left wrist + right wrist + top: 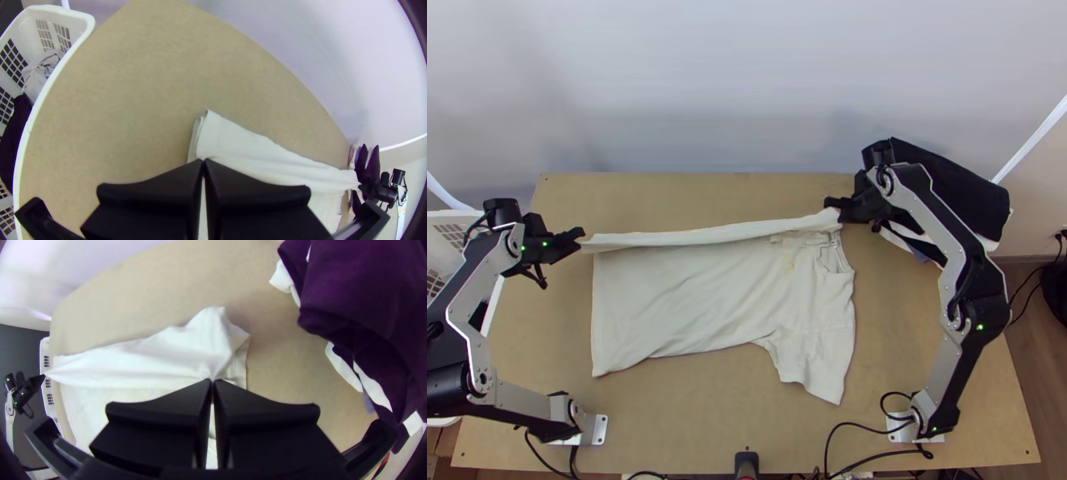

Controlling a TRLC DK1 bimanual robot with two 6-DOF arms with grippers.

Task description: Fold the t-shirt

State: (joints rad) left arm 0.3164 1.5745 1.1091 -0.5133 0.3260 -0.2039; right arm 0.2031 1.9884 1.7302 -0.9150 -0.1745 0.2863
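In the top view, the t-shirt (699, 304) lies mid-frame on the wooden surface (691, 416), its upper edge lifted in a strip. The left gripper (581, 238), at the left, is closed on one end; the right gripper (833, 206), right of centre, is closed on the other. A dark clothes pile (955, 188) sits at upper right, near the right gripper and partly behind its arm. A white basket (451, 214) holding clothes stands at the left edge; black cables (831, 436) cross the lower right.
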